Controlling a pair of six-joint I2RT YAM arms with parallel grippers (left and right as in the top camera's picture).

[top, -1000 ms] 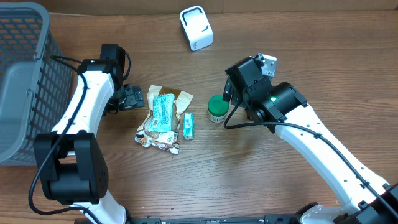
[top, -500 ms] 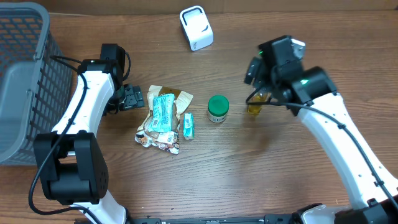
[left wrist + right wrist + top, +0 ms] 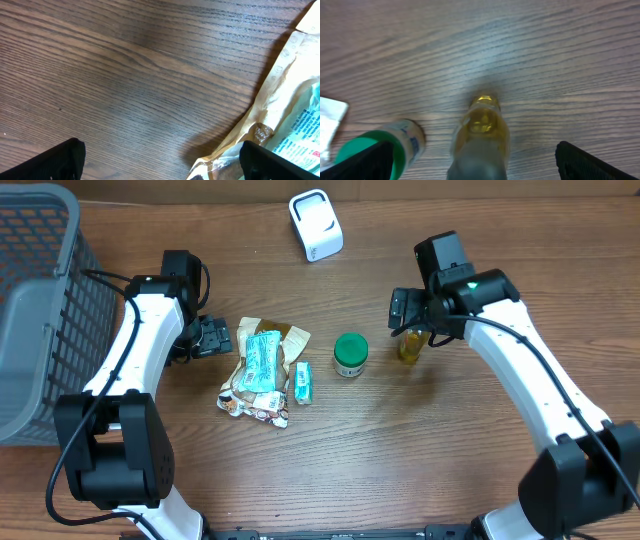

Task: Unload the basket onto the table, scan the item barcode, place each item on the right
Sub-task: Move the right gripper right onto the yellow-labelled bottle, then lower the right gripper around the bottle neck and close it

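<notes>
The wooden bench (image 3: pixel 400 470) filled the overhead view. A grey mesh basket (image 3: pixel 40 310) took up the upper left corner, its near wall running down the left edge.

The left arm (image 3: pixel 140 350) rose from the bottom left and bent toward the middle. The right arm (image 3: pixel 530 400) reached in from the lower right toward the upper middle.

The left pincer (image 3: pixel 212 337) lay low over the bench, just left of a heap of snack packets (image 3: pixel 262 370). In its wrist view the two black fingers (image 3: pixel 55 162) sat in the bottom corners, spread wide, with bare wood between them and nothing in their hold. A crumpled tan wrapper (image 3: pixel 280 100) came in from the right edge of that view.

The right pincer (image 3: pixel 405 318) hung right of centre, directly above a small yellow bottle (image 3: pixel 410 347). Its wrist view showed the fingers (image 3: pixel 592 162) at the far bottom corners, fully apart. The bottle stood upright at bottom centre between them, and neither finger touched it.

A white barcode scanner (image 3: pixel 316 225) stood at top centre, well apart from both pincers and from the bottle.

A jar with a green lid (image 3: pixel 350 354) stood at the centre, between the packets and the bottle and near both.

A small green and white pack (image 3: pixel 303 382) lay at the right edge of the heap, just left of the jar.
</notes>
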